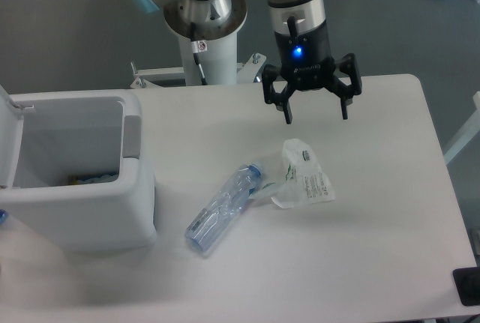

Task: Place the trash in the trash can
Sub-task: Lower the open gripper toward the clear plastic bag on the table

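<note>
We see the gripper (316,115) hanging above the far middle of the white table (375,263), its two dark fingers (287,106) spread wide apart and pointing down, with nothing between them. A blue light glows on the gripper's body just above the fingers.

Below it and a little nearer to us, the crumpled clear wrapper (305,177) with its white printed label lies flat on the table, apart from the fingers. Just to its left lies the clear water bottle (225,208), on its side and slanted, its blue cap (255,167) pointing toward the far right and sitting right beside the wrapper's edge; we cannot tell whether the two touch.

At the left edge of the table stands the white trash can (82,210), its lid (9,139) swung up and open on the far left, the grey tab (132,136) facing right toward the bottle. Inside the can we see something small near the bottom, too dim to name. The bottle lies near the can, not touching it
</note>
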`<move>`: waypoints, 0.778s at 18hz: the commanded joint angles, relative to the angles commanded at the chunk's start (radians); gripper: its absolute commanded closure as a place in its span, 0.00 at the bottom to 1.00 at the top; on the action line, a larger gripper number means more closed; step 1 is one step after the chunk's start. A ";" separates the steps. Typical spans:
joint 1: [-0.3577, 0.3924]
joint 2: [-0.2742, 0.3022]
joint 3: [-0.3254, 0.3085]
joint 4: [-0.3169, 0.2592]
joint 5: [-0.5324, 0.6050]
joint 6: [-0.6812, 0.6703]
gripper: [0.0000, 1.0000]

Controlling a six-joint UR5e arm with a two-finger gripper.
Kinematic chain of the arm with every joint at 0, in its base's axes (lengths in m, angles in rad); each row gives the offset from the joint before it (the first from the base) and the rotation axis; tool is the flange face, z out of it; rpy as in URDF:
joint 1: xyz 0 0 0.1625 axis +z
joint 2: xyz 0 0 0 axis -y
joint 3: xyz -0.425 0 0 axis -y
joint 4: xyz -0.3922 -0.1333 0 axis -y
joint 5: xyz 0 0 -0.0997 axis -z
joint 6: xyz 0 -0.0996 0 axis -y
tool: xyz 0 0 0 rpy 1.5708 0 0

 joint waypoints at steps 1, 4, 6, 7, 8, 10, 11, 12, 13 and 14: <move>0.000 0.000 -0.003 0.000 0.002 0.000 0.00; 0.000 0.002 -0.006 -0.002 0.002 -0.002 0.00; -0.002 -0.005 -0.009 -0.002 0.002 0.000 0.00; -0.002 -0.009 -0.009 0.000 0.002 0.000 0.00; -0.002 -0.009 -0.011 0.000 0.003 -0.002 0.00; -0.002 -0.015 -0.021 0.000 0.002 -0.003 0.00; -0.002 -0.018 -0.031 0.002 0.002 -0.002 0.00; -0.002 -0.020 -0.034 0.002 0.002 -0.002 0.00; -0.003 -0.023 -0.035 0.002 0.002 -0.002 0.00; -0.002 -0.031 -0.038 0.002 0.002 -0.003 0.00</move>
